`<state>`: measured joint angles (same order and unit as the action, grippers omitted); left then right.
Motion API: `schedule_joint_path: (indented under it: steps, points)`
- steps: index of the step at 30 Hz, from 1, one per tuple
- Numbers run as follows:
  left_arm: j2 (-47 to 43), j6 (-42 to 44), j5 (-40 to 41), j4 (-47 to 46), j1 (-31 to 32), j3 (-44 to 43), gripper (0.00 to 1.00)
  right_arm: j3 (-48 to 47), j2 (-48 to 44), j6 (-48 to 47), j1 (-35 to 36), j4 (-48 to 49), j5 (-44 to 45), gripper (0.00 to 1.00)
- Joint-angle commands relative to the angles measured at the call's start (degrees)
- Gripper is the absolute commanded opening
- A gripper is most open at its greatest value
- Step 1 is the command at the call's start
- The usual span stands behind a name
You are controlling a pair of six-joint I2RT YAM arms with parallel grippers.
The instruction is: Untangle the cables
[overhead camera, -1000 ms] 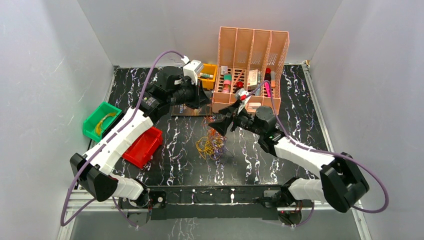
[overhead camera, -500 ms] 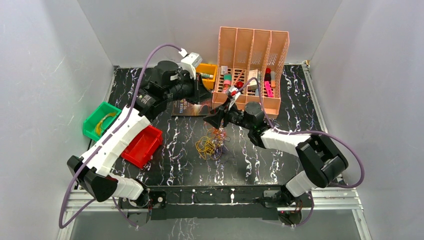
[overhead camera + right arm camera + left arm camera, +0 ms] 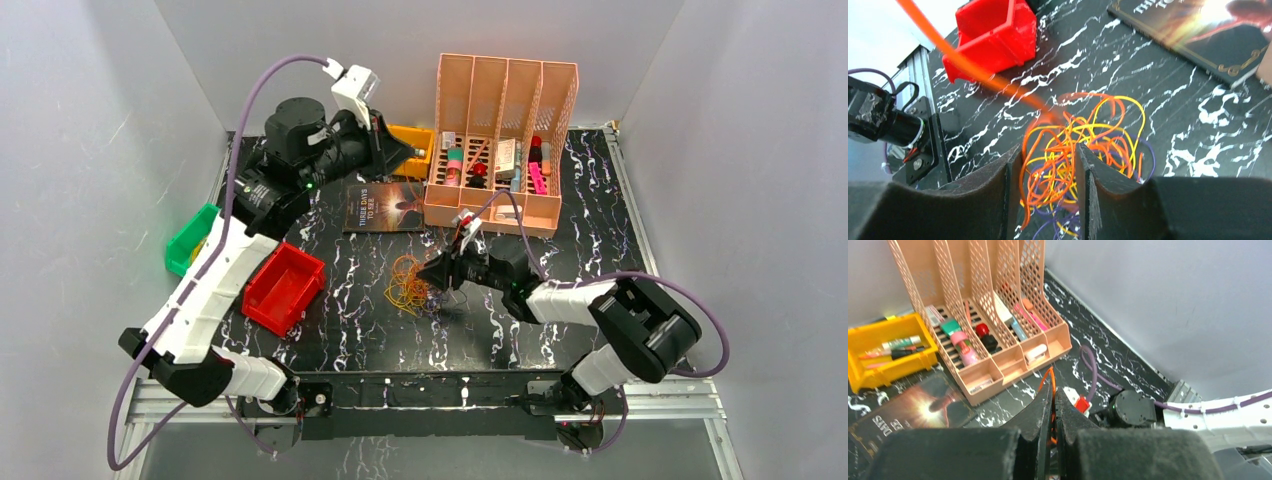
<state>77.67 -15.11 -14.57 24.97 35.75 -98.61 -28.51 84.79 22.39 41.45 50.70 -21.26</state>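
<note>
The cables [image 3: 410, 285] lie as one tangle of yellow, orange and purple wire on the black marbled table. My right gripper [image 3: 432, 272] is low at the tangle's right side. In the right wrist view its jaws [image 3: 1050, 150] stand partly apart with the cables [image 3: 1083, 135] bunched between them. A single orange strand [image 3: 963, 60] runs taut up and to the left out of the tangle. My left gripper [image 3: 405, 152] is raised high at the back. Seen from the left wrist, that gripper [image 3: 1053, 390] is shut on the orange cable [image 3: 1052, 377].
A red bin [image 3: 283, 288] and a green bin [image 3: 190, 240] sit at the left. A book [image 3: 385, 207] lies behind the tangle, with a yellow bin [image 3: 415, 150] and a peach file organiser [image 3: 505, 130] at the back.
My left arm has risen with the orange strand. My right gripper has dropped onto the tangle and its jaws have narrowed around it.
</note>
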Motion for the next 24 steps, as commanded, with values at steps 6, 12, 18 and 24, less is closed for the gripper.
schedule_joint_path:
  steps: [6,12,18,24]
  points:
    - [-0.1,3.5,3.2,0.7,0.1,-9.5,0.00,6.6,-4.6,0.8,0.9,2.8,2.4,0.48]
    - [0.5,5.3,4.3,1.7,0.1,-13.1,0.00,12.1,-9.8,0.5,1.0,-0.9,4.4,0.48]
    - [2.9,6.4,4.8,2.6,0.1,-16.5,0.00,14.7,-19.2,-0.7,1.1,-7.3,6.3,0.52]
    - [3.9,7.6,5.2,3.1,0.1,-19.2,0.00,12.4,-31.7,-4.0,1.1,-19.1,9.6,0.60]
